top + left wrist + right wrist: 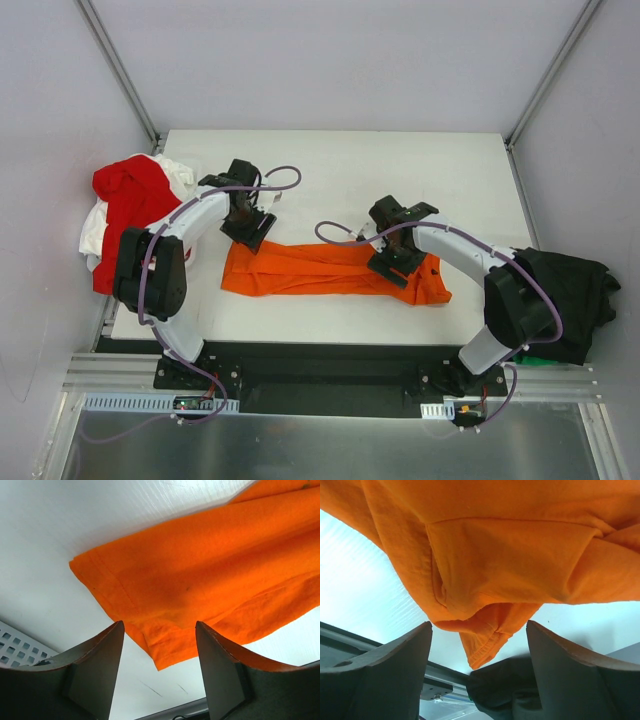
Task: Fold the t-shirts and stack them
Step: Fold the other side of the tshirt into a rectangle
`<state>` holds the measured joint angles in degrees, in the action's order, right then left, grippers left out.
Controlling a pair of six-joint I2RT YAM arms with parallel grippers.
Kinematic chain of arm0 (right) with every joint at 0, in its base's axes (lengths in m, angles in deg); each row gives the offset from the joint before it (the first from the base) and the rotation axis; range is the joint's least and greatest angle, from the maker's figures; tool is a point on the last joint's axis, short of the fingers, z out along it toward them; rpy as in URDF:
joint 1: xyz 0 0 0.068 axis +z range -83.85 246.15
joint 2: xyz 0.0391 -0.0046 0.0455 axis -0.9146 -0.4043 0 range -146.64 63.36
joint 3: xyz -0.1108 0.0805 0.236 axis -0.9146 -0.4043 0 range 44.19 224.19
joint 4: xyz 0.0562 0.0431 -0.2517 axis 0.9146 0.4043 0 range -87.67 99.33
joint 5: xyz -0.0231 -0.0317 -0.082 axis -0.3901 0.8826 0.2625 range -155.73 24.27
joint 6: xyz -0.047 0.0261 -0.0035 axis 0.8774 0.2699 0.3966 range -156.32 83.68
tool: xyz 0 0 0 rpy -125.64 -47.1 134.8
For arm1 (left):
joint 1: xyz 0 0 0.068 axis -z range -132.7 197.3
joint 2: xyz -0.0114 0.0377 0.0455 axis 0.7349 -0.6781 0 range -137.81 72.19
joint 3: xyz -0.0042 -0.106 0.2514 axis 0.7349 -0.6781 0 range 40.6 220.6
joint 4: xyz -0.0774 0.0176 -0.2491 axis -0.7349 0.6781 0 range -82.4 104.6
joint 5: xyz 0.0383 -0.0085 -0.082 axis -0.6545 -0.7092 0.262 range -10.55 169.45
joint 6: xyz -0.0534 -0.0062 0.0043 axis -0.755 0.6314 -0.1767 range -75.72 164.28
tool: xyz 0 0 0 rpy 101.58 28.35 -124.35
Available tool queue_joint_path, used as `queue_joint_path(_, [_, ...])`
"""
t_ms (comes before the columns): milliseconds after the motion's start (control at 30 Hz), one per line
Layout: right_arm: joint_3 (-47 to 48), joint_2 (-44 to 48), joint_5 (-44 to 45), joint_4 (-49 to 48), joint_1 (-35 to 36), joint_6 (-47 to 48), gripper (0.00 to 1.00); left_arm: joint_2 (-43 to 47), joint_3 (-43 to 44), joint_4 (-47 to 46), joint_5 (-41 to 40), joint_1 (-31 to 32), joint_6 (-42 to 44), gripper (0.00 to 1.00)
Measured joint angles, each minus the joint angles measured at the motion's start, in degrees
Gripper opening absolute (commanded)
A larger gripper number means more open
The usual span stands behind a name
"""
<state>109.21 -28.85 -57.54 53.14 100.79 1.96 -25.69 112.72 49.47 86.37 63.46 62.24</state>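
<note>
White surface, pale walls at left, far and right. Near edge broken by the two arm bases.

Orange t-shirt mid-surface, toward the near edge. Bunched into a long band running left to right, creased lengthwise. Right end wider, partly hidden under the right arm. Left wrist view: left end of the shirt lying flat, hemmed corner toward the lens, the rest cut off at the frame's right edge. Right wrist view: rumpled orange cloth filling the upper frame, a hemmed flap drooping toward the lens. Sleeve or body, impossible to tell.

Black t-shirt heaped at the right edge of the surface, draped over the side, partly behind the right arm's elbow. Outline unreadable. Blurred dark cloth low in the right wrist view, same garment or not unclear.

Red t-shirt crumpled at the far-left corner, spilling over the left edge. White t-shirt beneath and beside it, visible only in patches.

Left claw above the orange band's left end. Fingers spread wide, nothing pinched. Contact with the cloth not discernible.

Right claw above the band's right end. Fingers likewise wide apart, gripping nothing.
</note>
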Motion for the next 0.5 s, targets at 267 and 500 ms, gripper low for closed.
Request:
queue_joint_path(267, [2.1, 0.6, 1.6, 0.8, 0.0, -0.4, 0.96, -0.4, 2.0, -1.0, -0.2, 0.0, -0.3, 0.77])
queue_joint_path(500, [4.0, 1.2, 2.1, 0.9, 0.1, -0.6, 0.96, -0.4, 2.5, -1.1, -0.1, 0.0, -0.2, 0.99])
